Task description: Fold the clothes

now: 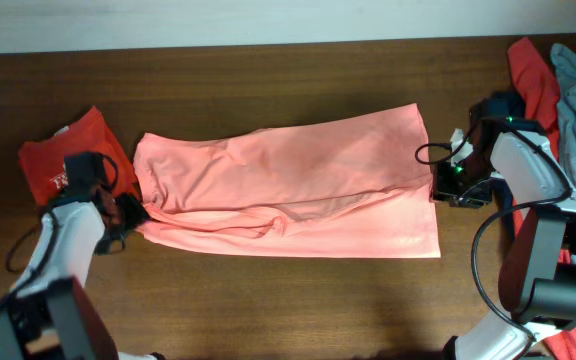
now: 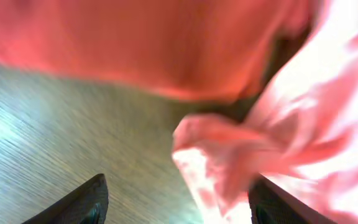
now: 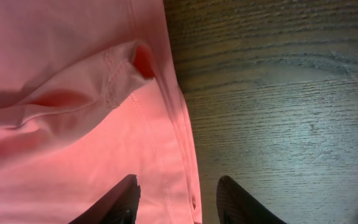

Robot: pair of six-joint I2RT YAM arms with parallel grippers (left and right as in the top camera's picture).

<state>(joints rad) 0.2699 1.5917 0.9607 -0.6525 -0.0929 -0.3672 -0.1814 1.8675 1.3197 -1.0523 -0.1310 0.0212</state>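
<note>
A plain salmon-pink shirt lies lengthwise across the middle of the wooden table, with one long fold over its body. My left gripper sits at the shirt's left end. In the left wrist view its jaws stand wide apart, and a bunched corner of the pink cloth lies loose between them, close to the right finger. My right gripper is at the shirt's right edge. Its jaws are apart, straddling the flat hem.
A folded red shirt with white lettering lies at the far left, just behind my left arm. A pile of coral-red, grey-blue and navy garments sits at the back right, beside my right arm. Bare wood runs along the front and back edges.
</note>
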